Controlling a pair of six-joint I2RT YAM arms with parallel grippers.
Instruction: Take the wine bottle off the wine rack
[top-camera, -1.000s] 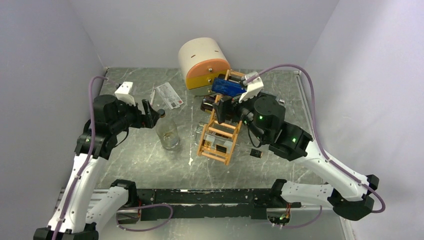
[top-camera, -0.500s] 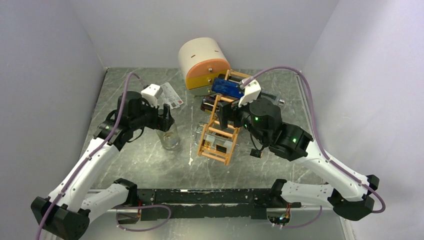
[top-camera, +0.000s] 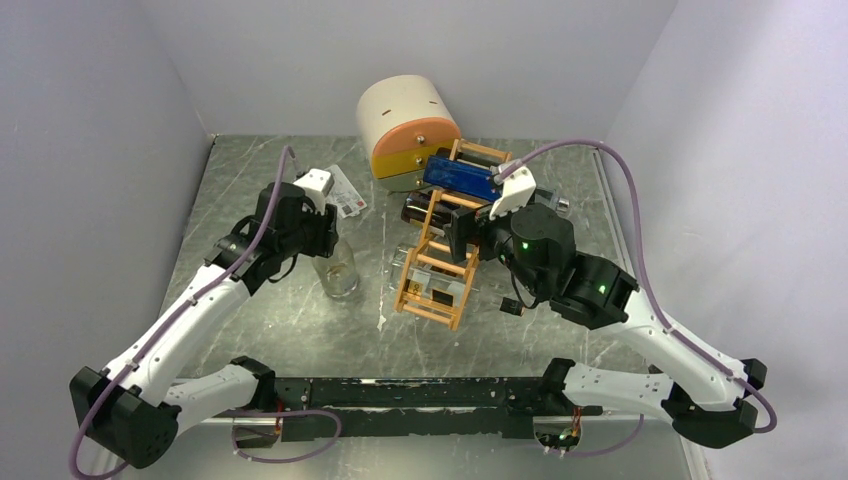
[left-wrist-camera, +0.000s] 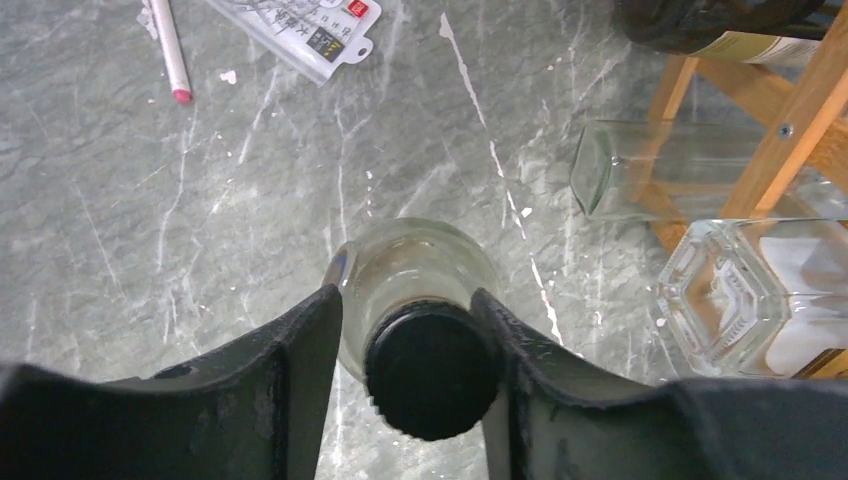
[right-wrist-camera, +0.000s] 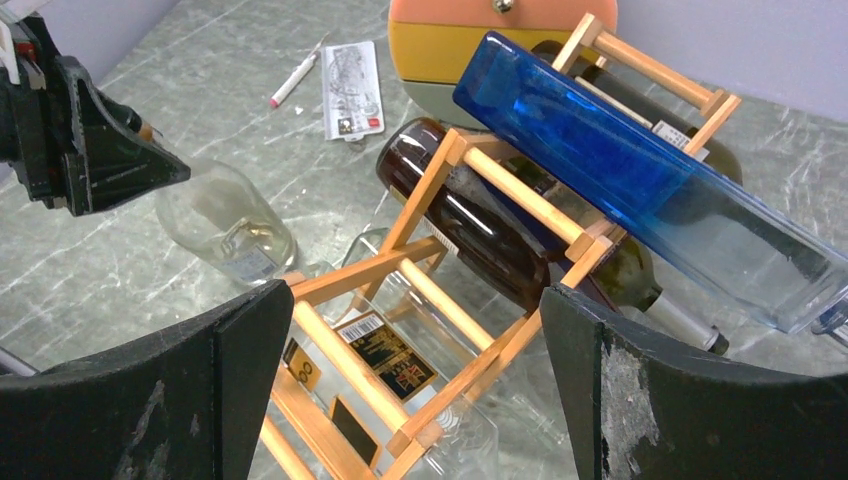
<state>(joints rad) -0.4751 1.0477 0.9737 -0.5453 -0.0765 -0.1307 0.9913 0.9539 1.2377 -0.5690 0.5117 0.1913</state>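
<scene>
My right gripper (right-wrist-camera: 415, 295) is spread wide and holds nothing. It hangs just in front of the wine rack (top-camera: 437, 262), which stands in the centre of the top view.

The wine bottle (right-wrist-camera: 470, 235), as I judge it, is the dark brown one. It lies on its side in an upper tier, across the middle of the right wrist view. Its base sticks out of the rack toward the upper left, and its neck points to the lower right. The blue bottle (right-wrist-camera: 620, 170) lies on the tier above it, and low in the rack are clear square bottles.

My left gripper (top-camera: 325, 232) is busy elsewhere, left of centre in the top view. Its jaws stand on both sides of the black cap (left-wrist-camera: 432, 370) of a clear bottle (left-wrist-camera: 420, 265), which stands upright on the table (top-camera: 300, 320) beside the rack. One jaw seems to touch the cap. On the other side I see a thin gap, so I cannot tell if it really grips.

I expect the dark bottle to be stiff, smooth, rather heavy and easy to break. The round glass can slip between the pads. I would take it around the body at the free base end and pull along its length, slowly. The rack looks light and may come with it.
</scene>
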